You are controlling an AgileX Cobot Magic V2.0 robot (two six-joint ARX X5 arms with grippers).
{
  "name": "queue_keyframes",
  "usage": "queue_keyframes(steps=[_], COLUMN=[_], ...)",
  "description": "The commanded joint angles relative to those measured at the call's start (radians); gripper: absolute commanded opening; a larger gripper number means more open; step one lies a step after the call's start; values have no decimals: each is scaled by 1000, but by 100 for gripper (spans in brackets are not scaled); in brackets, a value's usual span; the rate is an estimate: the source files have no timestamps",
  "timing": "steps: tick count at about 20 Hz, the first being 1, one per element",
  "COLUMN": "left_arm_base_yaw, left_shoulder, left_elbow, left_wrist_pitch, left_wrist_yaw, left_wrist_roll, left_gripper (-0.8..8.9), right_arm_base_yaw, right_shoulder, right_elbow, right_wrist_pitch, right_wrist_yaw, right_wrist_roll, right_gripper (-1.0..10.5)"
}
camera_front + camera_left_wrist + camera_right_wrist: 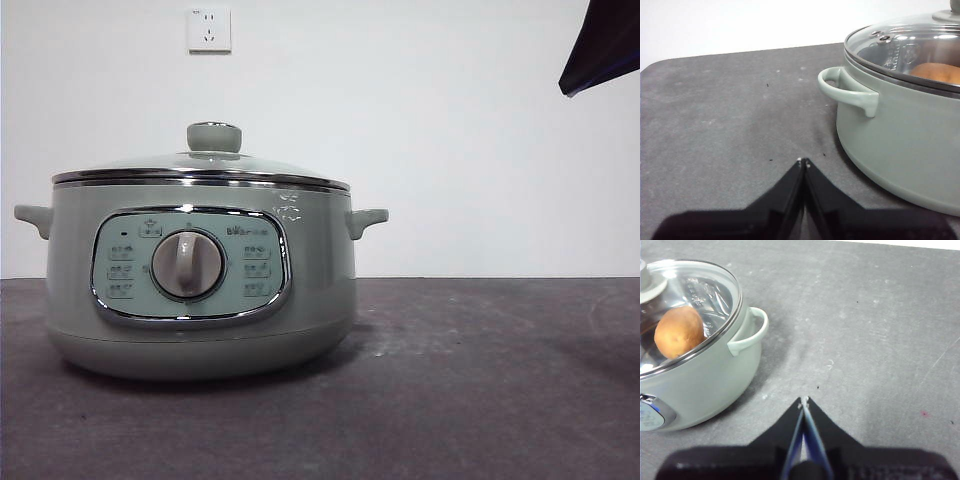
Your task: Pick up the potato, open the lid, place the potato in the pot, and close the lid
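Observation:
The pale sage-green pot (200, 290) stands left of centre in the front view, with its dial panel facing me. The glass lid (200, 165) with its green knob (214, 136) sits closed on the pot. The orange-brown potato (679, 332) lies inside the pot under the lid; it also shows in the left wrist view (939, 73). My left gripper (803, 161) is shut and empty above the table beside the pot's handle (847, 90). My right gripper (804, 400) is shut and empty on the pot's other side; an arm tip (605, 45) shows at the top right.
The dark grey table (480, 380) stretches to the right of the pot. A white wall with a socket (208, 30) stands behind.

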Motion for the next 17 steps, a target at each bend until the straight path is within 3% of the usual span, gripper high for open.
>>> queue_keyframes(steps=[1,8,12,13,15,17], left_arm_base_yaw=[3,3,3,3,3,3], left_shoulder=[-3,-3,-3,-3,-3,-3], left_elbow=[-15,-15,-15,-15,-15,-15], left_wrist_pitch=[1,1,2,1,1,1], left_wrist_yaw=[-2,-2,-2,-2,-2,-2], left_wrist_roll=[1,0,0,0,1,0], left_gripper=[-3,-3,-3,-3,-3,-3], right_arm_base_yaw=[0,-6,-88,-122,-222,-337], right_shoulder=[-3,-15,-82,-110,-186,-271], right_elbow=[-6,-6,-6,-8,-29,-98], right_wrist_pitch=[5,-4,-24,-26,-15,55], right_wrist_yaw=[5,7,-2,-3,-88,-274], right_wrist_roll=[10,9,1,-38,-79,-179], right_gripper=[1,1,1,1,1,1])
